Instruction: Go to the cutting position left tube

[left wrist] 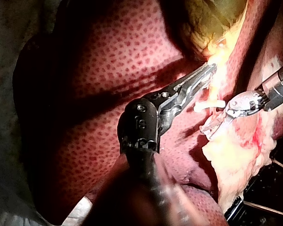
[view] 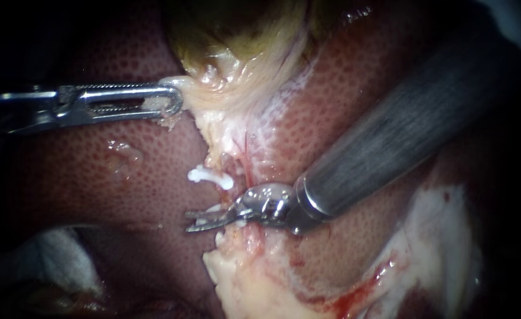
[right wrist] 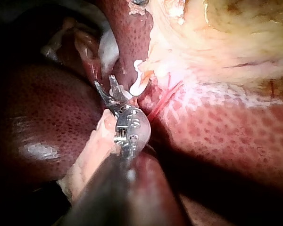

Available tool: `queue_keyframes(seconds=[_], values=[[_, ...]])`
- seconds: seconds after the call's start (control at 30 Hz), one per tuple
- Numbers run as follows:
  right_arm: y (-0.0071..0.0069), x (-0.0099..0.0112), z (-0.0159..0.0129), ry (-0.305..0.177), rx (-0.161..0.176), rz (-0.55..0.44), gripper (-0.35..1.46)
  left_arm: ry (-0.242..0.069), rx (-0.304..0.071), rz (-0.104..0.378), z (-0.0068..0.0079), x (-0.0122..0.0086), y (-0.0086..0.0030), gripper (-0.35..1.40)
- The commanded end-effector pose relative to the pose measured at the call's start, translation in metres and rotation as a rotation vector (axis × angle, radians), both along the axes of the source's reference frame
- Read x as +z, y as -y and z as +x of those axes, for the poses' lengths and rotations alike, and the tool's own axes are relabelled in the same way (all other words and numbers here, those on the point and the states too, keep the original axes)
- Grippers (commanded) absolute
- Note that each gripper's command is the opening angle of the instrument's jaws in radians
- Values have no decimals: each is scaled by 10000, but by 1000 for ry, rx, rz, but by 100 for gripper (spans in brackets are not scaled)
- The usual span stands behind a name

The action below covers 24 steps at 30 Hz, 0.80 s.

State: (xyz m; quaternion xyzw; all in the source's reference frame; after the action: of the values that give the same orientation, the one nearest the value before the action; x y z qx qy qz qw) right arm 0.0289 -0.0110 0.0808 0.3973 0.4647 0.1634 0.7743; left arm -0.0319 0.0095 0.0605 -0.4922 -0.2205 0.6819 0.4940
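Note:
A white clip [view: 210, 176] sits across a thin pale tube [view: 225, 158] that runs down from the gallbladder [view: 237, 47]. Just below that clip my right instrument [view: 191, 221] lies across the tube line, its two thin jaws open by a narrow gap and pointing left. More white clip material shows against the jaws' base [view: 238, 223]. My left instrument [view: 176, 99] comes in level from the left, its slotted jaws shut on the gallbladder's pale lower edge. In the right wrist view the open jaws [right wrist: 106, 85] stand beside the clip [right wrist: 137, 80].
Dark red speckled liver [view: 113, 159] surrounds the site. Pale fatty tissue [view: 248, 283] with some blood lies below the right instrument's jaws. White gauze [view: 54, 254] sits at the lower left. The right instrument's thick shaft [view: 390, 147] covers the liver on the right.

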Motion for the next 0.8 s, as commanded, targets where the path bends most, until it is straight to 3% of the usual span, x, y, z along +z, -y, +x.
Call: queue_keyframes(seconds=[0.03, 0.4, 0.63, 0.67, 0.8], values=[[0, 0, 0, -1, 0, 0, 26, 0, 0, 0, 0, 0, 0, -35], [1, -1, -2, -3, -3, 0, 29, 0, 0, 0, 1, 0, 0, -35], [2, -6, -12, -6, -8, 2, 71, 1, 1, 0, 1, -1, 0, -35], [1, -8, -14, -7, -9, 3, 86, 1, 1, 0, 1, -1, 0, -35], [-5, -21, -28, -13, -16, 13, 110, 1, 1, 0, 2, -1, 0, -35]])
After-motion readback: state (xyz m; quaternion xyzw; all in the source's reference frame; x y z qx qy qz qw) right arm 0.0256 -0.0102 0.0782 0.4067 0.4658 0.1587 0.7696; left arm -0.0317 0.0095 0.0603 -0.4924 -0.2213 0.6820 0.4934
